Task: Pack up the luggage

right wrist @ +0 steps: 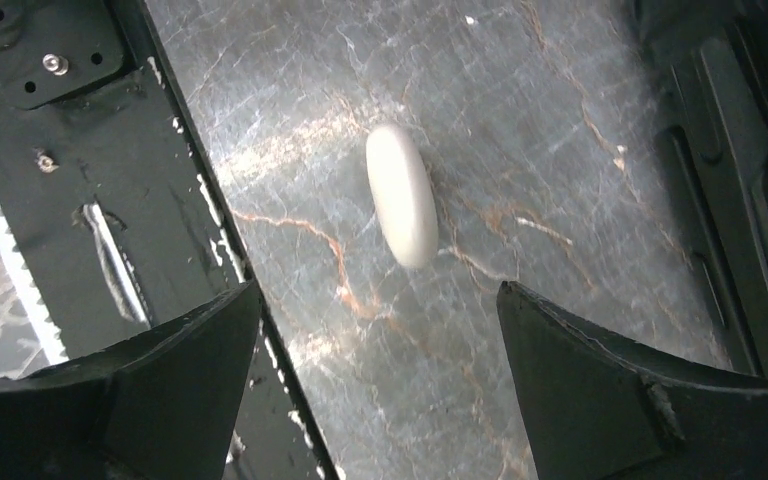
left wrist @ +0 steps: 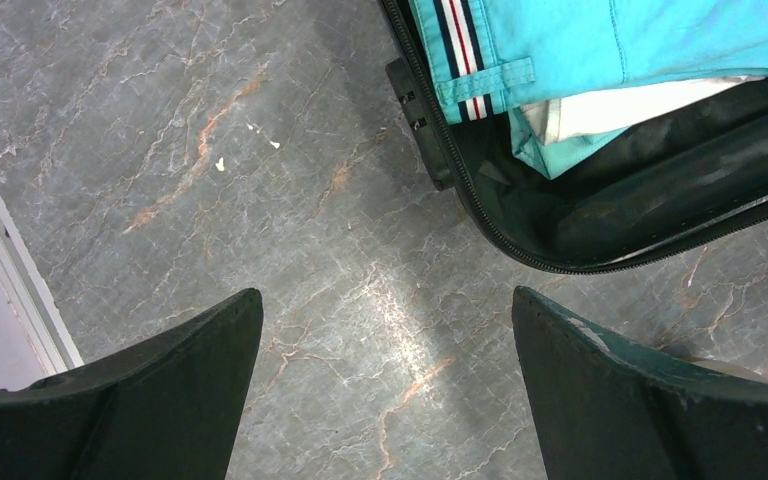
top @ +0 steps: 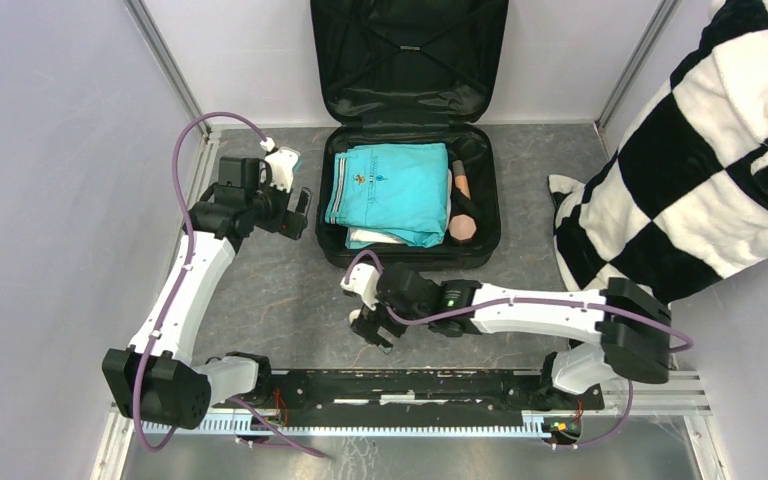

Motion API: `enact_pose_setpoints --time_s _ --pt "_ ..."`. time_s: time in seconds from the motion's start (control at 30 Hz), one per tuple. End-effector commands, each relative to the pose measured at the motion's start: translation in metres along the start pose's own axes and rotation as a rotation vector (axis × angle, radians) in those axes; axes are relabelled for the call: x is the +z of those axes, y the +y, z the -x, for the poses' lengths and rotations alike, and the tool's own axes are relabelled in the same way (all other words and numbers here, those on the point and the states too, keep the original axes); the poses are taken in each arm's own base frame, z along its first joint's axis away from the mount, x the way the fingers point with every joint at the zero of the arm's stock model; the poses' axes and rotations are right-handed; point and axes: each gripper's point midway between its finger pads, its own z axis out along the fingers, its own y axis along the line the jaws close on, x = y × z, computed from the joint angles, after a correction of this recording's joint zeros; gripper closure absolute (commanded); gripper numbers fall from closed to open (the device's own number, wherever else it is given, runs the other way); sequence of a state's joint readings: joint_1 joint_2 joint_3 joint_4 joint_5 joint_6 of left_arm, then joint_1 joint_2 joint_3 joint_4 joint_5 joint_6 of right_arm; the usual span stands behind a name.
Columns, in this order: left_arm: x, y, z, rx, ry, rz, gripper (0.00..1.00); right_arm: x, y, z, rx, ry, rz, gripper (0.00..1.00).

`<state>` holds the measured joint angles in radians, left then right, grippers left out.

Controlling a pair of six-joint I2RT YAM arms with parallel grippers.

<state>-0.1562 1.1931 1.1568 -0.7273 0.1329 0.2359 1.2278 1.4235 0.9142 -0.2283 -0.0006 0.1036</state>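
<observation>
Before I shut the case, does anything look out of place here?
Yes. A small white oval object lies loose on the table, just ahead of the open right gripper, outside the luggage, where turquoise clothes are already packed. It looks left behind.

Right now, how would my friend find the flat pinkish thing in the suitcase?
Find the big black open suitcase at the far side of the table. Folded turquoise clothes fill most of it, and the pinkish thing lies in the dark strip to their right. It is peach-coloured, flat and eight-sided, in front of a separate slim tube of similar colour.
</observation>
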Motion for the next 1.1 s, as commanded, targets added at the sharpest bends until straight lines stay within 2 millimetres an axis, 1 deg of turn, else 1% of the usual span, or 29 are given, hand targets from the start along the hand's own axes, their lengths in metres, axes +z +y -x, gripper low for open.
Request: enact_pose_setpoints --time_s 0.0,0.13,0.23,0.33,0.4,0.43,0.47,0.5,0.57,0.63,0.7,0.73,0.77,0.83,0.87,0.9,0.97,1.07 --pt "-0.01 0.006 0.015 0.018 -0.044 0.019 0.0 0.02 0.003 0.036 -0.065 -0.073 0.026 0.05" --pt "-0.009 0.005 0.015 0.017 -0.041 0.016 0.0 0.038 -0.001 0.036 -0.089 -0.037 0.011 0.11" --pt "-0.009 0.005 0.013 0.019 -0.04 0.016 0.0 0.047 -0.004 0.036 -0.09 -0.029 0.006 0.2" --pt "-0.009 0.006 0.012 0.025 -0.037 0.021 0.0 0.051 -0.004 0.036 -0.087 -0.027 0.012 0.38" --pt "-0.009 0.007 0.01 0.029 -0.035 0.026 0.0 0.051 -0.006 0.036 -0.082 -0.028 0.01 0.56" --pt "-0.008 0.007 0.01 0.03 -0.036 0.028 0.0 0.05 -0.007 0.038 -0.08 -0.03 0.003 0.71" --pt "-0.008 0.007 0.009 0.032 -0.035 0.03 0.0 0.046 -0.01 0.041 -0.076 -0.032 -0.01 0.89" --pt "-0.008 0.008 0.009 0.033 -0.034 0.032 0.0 0.042 -0.012 0.045 -0.071 -0.04 -0.014 0.99" --pt "-0.006 0.007 0.007 0.033 -0.031 0.031 0.0 0.03 -0.022 0.057 -0.058 -0.067 -0.05 1.0" --pt "-0.006 0.007 0.006 0.032 -0.03 0.03 0.0 0.012 -0.036 0.076 -0.025 -0.103 -0.075 1.0" --pt "-0.005 0.007 0.006 0.034 -0.028 0.03 0.0 -0.009 -0.058 0.093 0.034 -0.121 -0.11 1.0" --pt "-0.006 0.008 0.006 0.034 -0.03 0.032 0.0 -0.023 -0.074 0.103 0.073 -0.14 -0.14 1.0" --pt "-0.006 0.008 0.006 0.035 -0.03 0.034 0.0 -0.038 -0.092 0.109 0.12 -0.149 -0.177 1.0" --pt "-0.006 0.008 0.006 0.035 -0.032 0.032 0.0 -0.068 -0.135 0.113 0.241 -0.169 -0.276 1.0" --pt "-0.006 0.007 0.006 0.035 -0.032 0.031 0.0 -0.081 -0.153 0.108 0.298 -0.165 -0.32 1.0" --pt "-0.006 0.007 0.006 0.035 -0.033 0.03 0.0 -0.096 -0.176 0.102 0.355 -0.172 -0.373 1.0" --pt "-0.006 0.006 0.006 0.035 -0.039 0.027 0.0 -0.123 -0.216 0.085 0.44 -0.175 -0.496 1.0" --pt "-0.004 0.005 0.005 0.03 -0.036 0.023 0.0 -0.149 -0.26 0.056 0.546 -0.145 -0.614 1.0"
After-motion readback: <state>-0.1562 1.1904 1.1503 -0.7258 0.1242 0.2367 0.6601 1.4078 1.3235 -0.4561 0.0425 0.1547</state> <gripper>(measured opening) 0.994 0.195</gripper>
